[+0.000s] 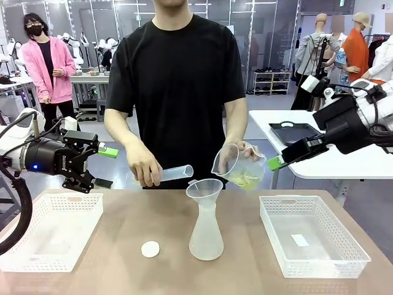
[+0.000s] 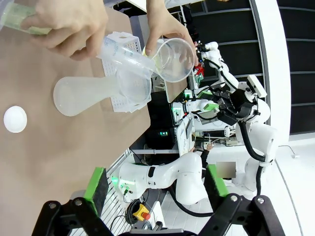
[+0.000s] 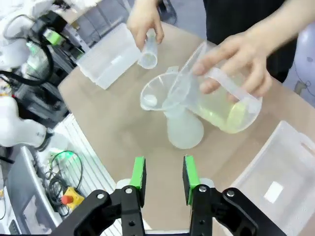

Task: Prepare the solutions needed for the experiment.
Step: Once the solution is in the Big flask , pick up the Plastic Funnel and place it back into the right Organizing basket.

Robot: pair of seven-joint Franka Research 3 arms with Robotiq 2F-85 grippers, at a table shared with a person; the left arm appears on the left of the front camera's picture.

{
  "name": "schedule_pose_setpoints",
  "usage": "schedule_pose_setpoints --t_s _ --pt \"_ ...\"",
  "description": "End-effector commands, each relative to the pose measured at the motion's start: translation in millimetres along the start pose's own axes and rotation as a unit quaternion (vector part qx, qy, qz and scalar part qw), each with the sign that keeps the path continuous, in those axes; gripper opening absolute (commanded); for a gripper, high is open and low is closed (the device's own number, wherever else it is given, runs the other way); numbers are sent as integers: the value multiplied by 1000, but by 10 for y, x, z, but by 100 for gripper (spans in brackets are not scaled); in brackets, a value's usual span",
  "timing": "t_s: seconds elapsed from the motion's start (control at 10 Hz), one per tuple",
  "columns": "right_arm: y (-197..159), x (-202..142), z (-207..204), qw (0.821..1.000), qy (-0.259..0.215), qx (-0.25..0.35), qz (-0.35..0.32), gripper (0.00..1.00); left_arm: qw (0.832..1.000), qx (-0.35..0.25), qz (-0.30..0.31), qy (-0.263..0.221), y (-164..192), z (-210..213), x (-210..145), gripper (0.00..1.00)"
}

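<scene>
Right gripper [image 1: 275,163] [image 3: 164,174]: jaws narrowed to a slim gap, nothing between the pads, so not gripping. The solution [image 1: 245,180] [image 3: 221,110], pale yellow, sits pooled in a clear beaker [image 1: 236,166] [image 3: 224,93] just ahead of its fingertips and off to one side, apart from them. A person's hand [image 1: 249,150] [image 3: 236,54] tips that beaker, lip over the funnel [image 1: 204,189] [image 3: 157,93] seated in the frosted flask [image 1: 206,236] [image 3: 184,130]. The flask stands straight ahead of the right fingertips, lower down on the table [image 1: 123,270]. Person's other hand [image 1: 142,169] holds a graduated cylinder [image 1: 175,173] beyond the funnel. Left gripper [image 1: 104,167] [image 2: 156,184]: jaws spread wide, empty, hanging over the left basket [image 1: 61,203]; flask and beaker are well ahead of it. White disc [image 1: 150,249] lies on the table beside the flask.
</scene>
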State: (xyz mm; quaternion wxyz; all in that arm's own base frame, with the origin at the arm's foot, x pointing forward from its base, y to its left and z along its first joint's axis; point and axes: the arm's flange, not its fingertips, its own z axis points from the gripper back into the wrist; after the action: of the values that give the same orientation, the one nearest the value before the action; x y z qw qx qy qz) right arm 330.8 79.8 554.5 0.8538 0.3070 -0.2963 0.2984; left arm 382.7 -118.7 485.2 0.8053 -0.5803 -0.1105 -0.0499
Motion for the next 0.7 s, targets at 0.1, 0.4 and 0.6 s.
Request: schedule_pose_setpoints --t_s 0.1,0.4,0.6 --pt "-417 -83 36 966 22 82 -245 41 1000 -14 2 -5 -25 -18 -3 100" --pt "-800 -371 -37 894 8 194 -403 41 1000 -14 2 -5 -25 -18 -3 100" --pt "-862 -443 -91 876 -4 234 -422 41 1000 -14 2 -5 -25 -18 -3 100"
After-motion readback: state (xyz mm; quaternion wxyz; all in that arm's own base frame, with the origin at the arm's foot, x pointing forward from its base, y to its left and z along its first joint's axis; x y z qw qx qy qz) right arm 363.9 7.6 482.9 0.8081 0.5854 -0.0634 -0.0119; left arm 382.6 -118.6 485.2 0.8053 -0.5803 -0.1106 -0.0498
